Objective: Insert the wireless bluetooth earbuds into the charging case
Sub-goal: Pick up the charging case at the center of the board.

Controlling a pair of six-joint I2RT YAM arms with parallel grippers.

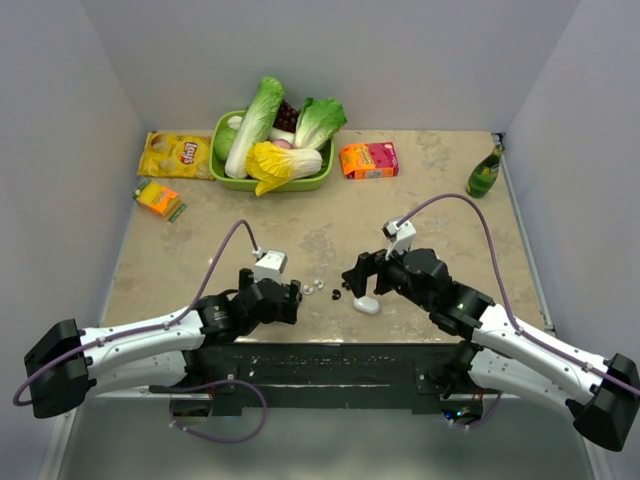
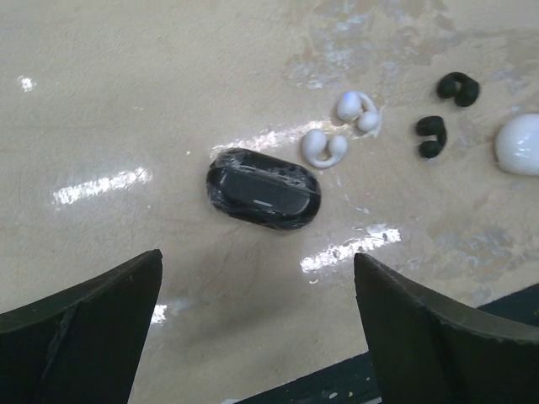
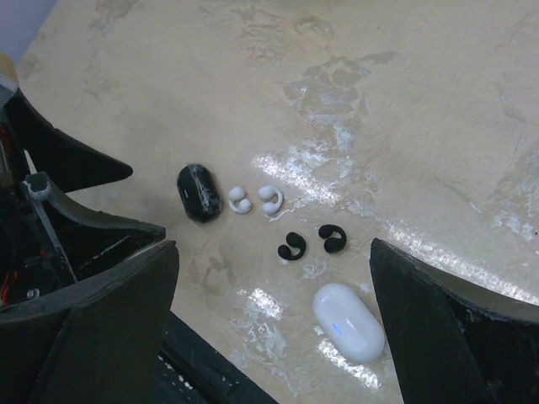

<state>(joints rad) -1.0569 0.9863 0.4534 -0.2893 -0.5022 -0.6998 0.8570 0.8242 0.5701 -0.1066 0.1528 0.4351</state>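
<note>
Right wrist shows right end effector [image 3: 274, 248] spread over charging case [image 3: 348, 321] by table's [image 3: 421, 101] near edge.

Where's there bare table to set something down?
Bare: the strip from green basket to left pincer and right pincer; the right side near the bottle. Crowded: between the pincers, around black case, wireless bluetooth earbuds, black buds, charging case.

Two glossy white earbuds [image 2: 316, 150] side by side, closed white charging case [image 3: 348, 322] nearby
</note>
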